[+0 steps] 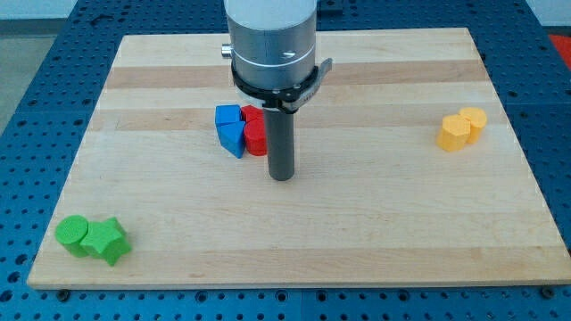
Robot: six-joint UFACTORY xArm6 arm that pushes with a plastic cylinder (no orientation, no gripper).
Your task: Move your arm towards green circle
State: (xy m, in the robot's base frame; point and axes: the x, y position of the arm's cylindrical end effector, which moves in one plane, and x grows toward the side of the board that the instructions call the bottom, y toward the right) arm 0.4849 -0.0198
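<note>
The green circle lies near the board's bottom left corner, touching a green star-like block on its right. My tip rests on the board near the middle, far to the right of and above the green circle. Just left of the rod stand two blue blocks and two red blocks, the red ones against the rod's left side.
Two yellow blocks sit together near the board's right edge. The wooden board lies on a blue perforated table. The arm's grey body hangs over the board's upper middle.
</note>
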